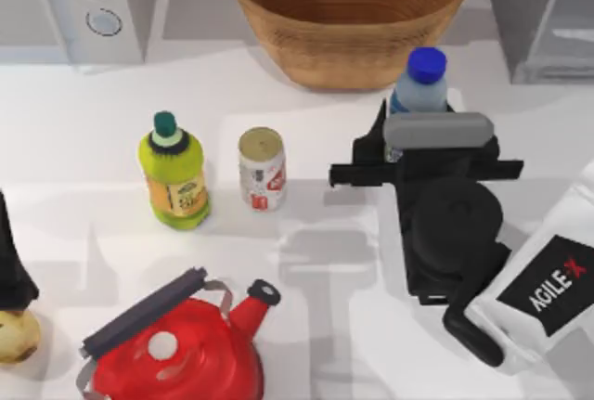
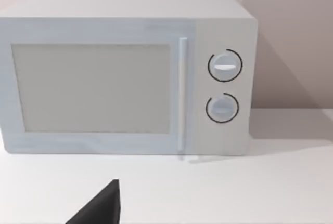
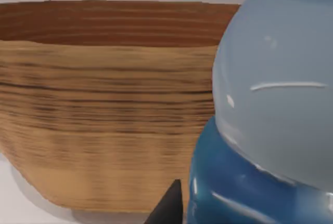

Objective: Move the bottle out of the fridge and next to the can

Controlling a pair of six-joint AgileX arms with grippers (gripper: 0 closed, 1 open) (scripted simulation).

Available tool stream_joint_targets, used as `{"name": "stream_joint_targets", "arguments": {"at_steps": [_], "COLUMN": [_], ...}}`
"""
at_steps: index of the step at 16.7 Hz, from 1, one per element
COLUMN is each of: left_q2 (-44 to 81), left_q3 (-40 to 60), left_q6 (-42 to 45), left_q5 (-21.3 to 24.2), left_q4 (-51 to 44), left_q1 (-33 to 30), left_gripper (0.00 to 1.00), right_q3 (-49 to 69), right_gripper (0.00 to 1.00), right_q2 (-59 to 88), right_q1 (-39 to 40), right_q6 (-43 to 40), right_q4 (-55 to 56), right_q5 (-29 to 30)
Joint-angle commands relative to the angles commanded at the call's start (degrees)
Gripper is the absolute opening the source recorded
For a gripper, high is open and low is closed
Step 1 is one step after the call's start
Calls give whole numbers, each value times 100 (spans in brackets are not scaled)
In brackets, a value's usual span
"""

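Observation:
The bottle (image 1: 422, 84), clear with a blue cap, is held up above the table right of the can (image 1: 262, 168), just in front of the basket. My right gripper (image 1: 415, 123) is shut on it, one black finger on each side of its body. In the right wrist view the bottle (image 3: 270, 120) looms very close, with one fingertip (image 3: 169, 209) beside it. The fridge (image 1: 548, 10) stands at the back right corner, apart from the bottle. My left arm (image 1: 11, 265) is parked at the table's left edge.
A woven basket (image 1: 350, 10) sits at the back centre, and a white microwave (image 1: 93, 1) at the back left. A yellow-green bottle (image 1: 174, 173) stands left of the can. A red kettle (image 1: 176, 344) is at the front left.

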Motion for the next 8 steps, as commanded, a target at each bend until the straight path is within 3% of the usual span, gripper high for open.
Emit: {"name": "stream_joint_targets", "arguments": {"at_steps": [7, 8], "left_q2": [0, 0], "left_q3": [0, 0], "left_q6": [0, 0], "left_q5": [0, 0], "left_q4": [0, 0], "left_q1": [0, 0], "left_gripper": [100, 100], "right_q3": [0, 0], "right_gripper": [98, 100], "right_q2": [0, 0], "right_q1": [0, 0], "right_q6": [0, 0], "right_q4": [0, 0], "right_q5": [0, 0]}}
